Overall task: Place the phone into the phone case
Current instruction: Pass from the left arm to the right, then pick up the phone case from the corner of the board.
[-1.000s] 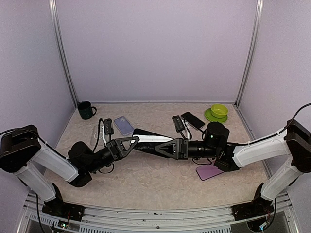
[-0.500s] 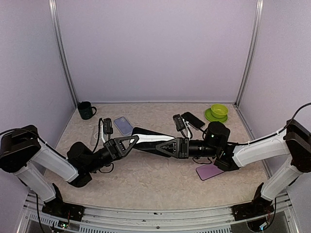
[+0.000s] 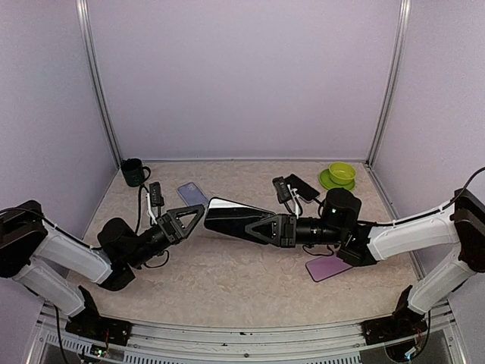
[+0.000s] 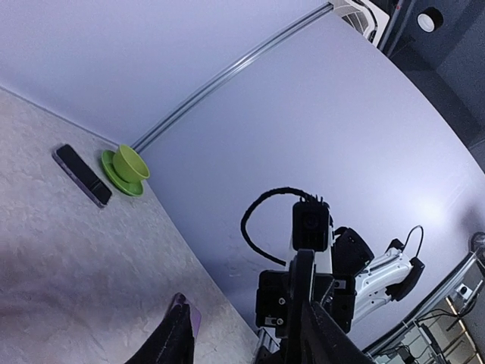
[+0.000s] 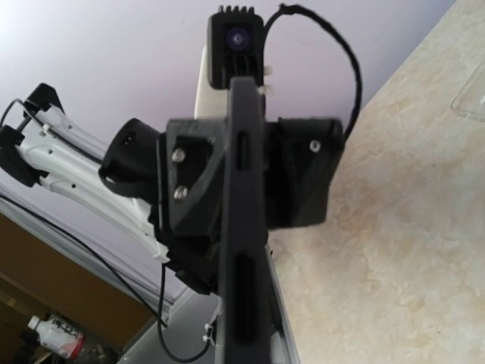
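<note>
My right gripper (image 3: 251, 226) is shut on one end of a dark phone (image 3: 224, 212) and holds it level above the table's middle. In the right wrist view the phone (image 5: 244, 227) is edge-on between my fingers. I cannot tell whether a case is on it. My left gripper (image 3: 197, 215) is open and empty, just left of the phone's free end and facing it. In the left wrist view its fingers (image 4: 171, 341) stand wide apart. A purple case (image 3: 327, 267) lies flat on the table under my right forearm, and also shows in the left wrist view (image 4: 189, 318).
A lavender phone or case (image 3: 192, 195) lies behind the left gripper. A black phone (image 3: 301, 186) lies beside a green bowl on its saucer (image 3: 341, 174) at the back right. A dark green mug (image 3: 135, 172) stands in the back left corner.
My left gripper has let go of the phone's left end and drawn back to the left. My right gripper has closed on the phone, which has shifted slightly left.
</note>
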You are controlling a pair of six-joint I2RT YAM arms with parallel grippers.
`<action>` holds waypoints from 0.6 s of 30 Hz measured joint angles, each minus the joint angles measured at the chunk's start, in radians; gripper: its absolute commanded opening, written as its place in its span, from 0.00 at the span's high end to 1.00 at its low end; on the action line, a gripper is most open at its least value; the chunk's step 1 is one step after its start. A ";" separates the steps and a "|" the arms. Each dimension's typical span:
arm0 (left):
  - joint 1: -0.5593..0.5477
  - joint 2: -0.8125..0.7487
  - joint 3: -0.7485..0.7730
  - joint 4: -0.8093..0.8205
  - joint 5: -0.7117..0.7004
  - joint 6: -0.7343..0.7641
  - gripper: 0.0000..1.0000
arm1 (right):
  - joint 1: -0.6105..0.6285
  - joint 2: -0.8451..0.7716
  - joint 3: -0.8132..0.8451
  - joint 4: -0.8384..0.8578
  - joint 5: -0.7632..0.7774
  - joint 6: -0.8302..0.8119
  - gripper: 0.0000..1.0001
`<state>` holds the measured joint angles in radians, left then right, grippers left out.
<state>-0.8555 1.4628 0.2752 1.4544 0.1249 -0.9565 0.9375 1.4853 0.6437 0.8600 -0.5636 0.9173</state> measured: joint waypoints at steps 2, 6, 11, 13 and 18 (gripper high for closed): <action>0.013 -0.051 0.000 -0.071 -0.032 0.019 0.50 | 0.000 -0.016 0.000 -0.014 0.007 -0.015 1.00; 0.031 -0.157 0.003 -0.260 -0.134 0.062 0.50 | 0.000 -0.049 0.000 -0.060 0.034 -0.048 1.00; 0.059 -0.253 0.035 -0.517 -0.274 0.098 0.50 | 0.000 -0.087 -0.003 -0.130 0.090 -0.092 1.00; 0.072 -0.271 0.051 -0.599 -0.323 0.105 0.50 | 0.000 -0.097 -0.005 -0.154 0.108 -0.106 1.00; 0.098 -0.276 0.079 -0.758 -0.420 0.108 0.50 | 0.000 -0.102 -0.007 -0.193 0.140 -0.126 1.00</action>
<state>-0.7574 1.1870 0.3542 0.6964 -0.2955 -0.8482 0.9375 1.3834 0.6365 0.6666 -0.4232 0.7918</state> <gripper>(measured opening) 0.504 0.055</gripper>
